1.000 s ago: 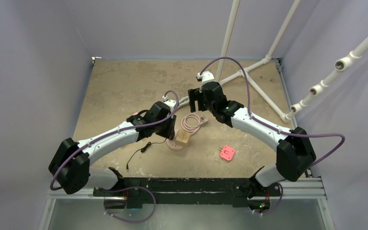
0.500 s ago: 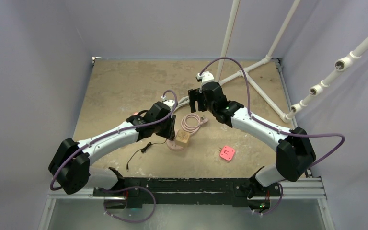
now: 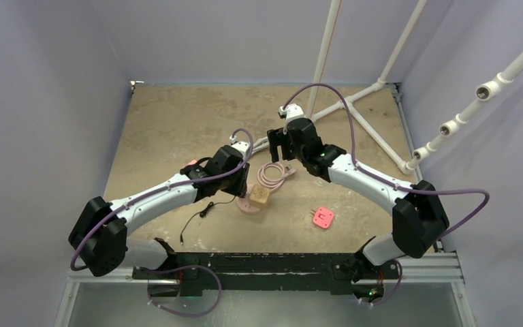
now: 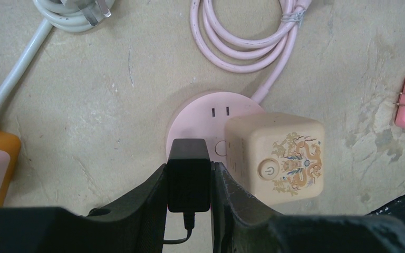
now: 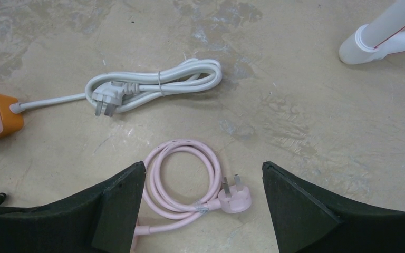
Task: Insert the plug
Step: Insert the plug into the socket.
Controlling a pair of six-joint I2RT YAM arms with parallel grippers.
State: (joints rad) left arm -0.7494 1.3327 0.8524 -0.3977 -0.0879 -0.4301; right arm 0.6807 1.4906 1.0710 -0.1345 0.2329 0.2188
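Left end effector, clamped on black plug, should square prongs w/ free slots on pink round socket, then press straight down; right end effector gapes wide, empty.

A bundled white power cable is lying on the sandy tabletop, trailing to an orange-ended power strip. A flat pink pronged adapter is sitting well apart, and white plastic pipes are rising behind.
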